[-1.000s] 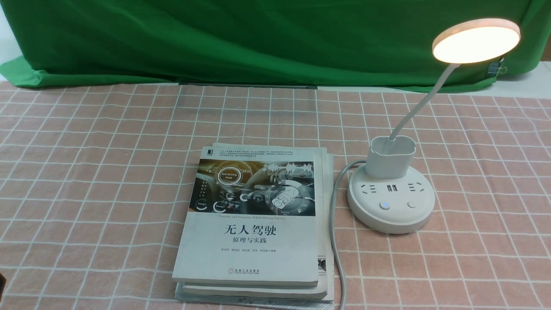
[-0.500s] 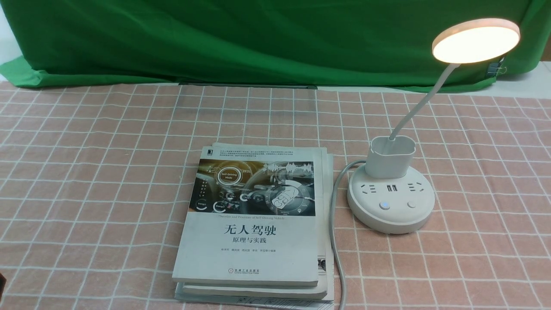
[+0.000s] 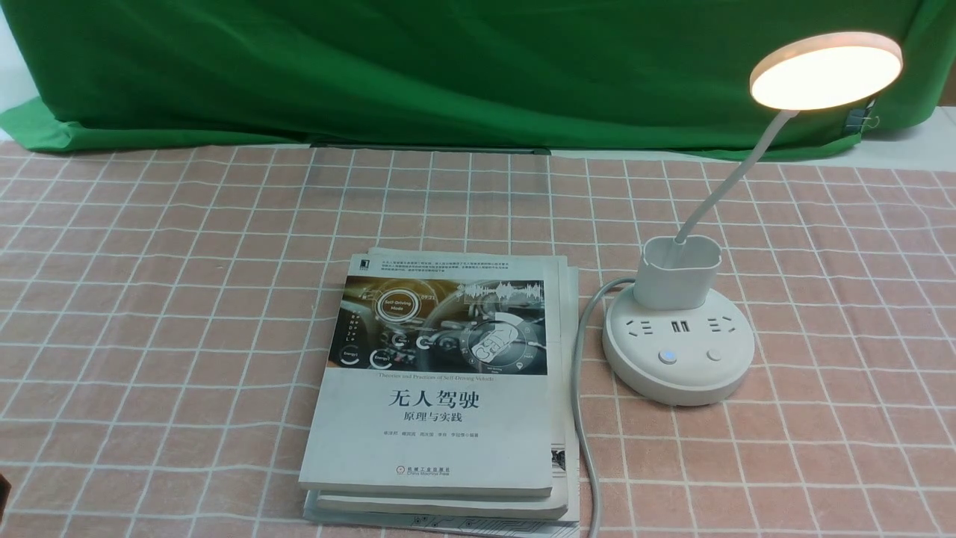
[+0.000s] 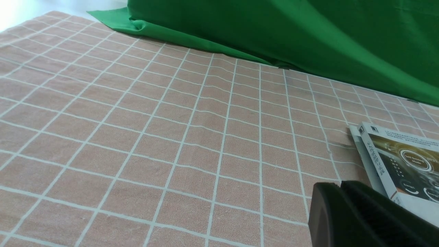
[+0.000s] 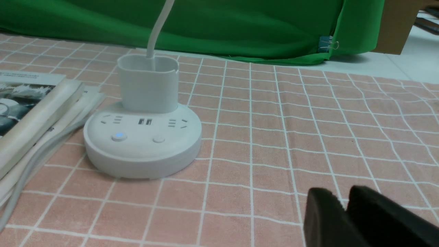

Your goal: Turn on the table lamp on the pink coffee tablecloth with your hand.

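The white table lamp stands on the pink coffee tablecloth (image 3: 187, 299) at the right, and its round head (image 3: 825, 71) glows warm. Its round base (image 3: 678, 359) has two buttons, and the left button (image 3: 668, 356) shows a blue light. In the right wrist view the base (image 5: 142, 144) sits well ahead of my right gripper (image 5: 344, 197), whose black fingertips stand a narrow gap apart over bare cloth, holding nothing. My left gripper (image 4: 340, 185) is shut on nothing, low over the cloth beside the books. Neither hand shows in the front view.
A stack of books (image 3: 441, 388) lies in the middle, left of the lamp. The lamp's grey cable (image 3: 579, 388) runs between books and base toward the front edge. A green cloth (image 3: 448, 67) hangs along the back.
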Robot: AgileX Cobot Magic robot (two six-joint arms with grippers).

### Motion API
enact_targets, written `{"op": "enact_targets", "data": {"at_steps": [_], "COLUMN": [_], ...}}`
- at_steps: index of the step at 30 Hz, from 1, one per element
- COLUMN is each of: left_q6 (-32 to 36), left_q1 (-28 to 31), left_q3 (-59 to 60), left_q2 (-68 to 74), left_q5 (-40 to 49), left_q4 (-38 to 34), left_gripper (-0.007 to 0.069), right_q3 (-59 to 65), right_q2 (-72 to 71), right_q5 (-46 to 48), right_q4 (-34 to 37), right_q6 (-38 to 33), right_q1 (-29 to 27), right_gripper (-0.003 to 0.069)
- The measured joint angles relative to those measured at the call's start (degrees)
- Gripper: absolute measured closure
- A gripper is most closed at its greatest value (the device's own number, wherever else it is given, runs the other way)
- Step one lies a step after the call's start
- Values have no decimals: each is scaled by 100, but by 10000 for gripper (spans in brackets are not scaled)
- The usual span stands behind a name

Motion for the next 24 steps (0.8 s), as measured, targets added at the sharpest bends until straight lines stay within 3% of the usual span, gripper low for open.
{"op": "enact_targets", "data": {"at_steps": [24], "left_q6": [0], "left_q1": [0], "left_q3": [0], "left_q2": [0], "left_q5": [0], "left_q4": [0], "left_gripper": [606], "right_q3": [0], "right_q2": [0], "right_q5": [0], "right_q4": [0], "right_q6": [2], "right_q1": [0], "right_gripper": [442]}}
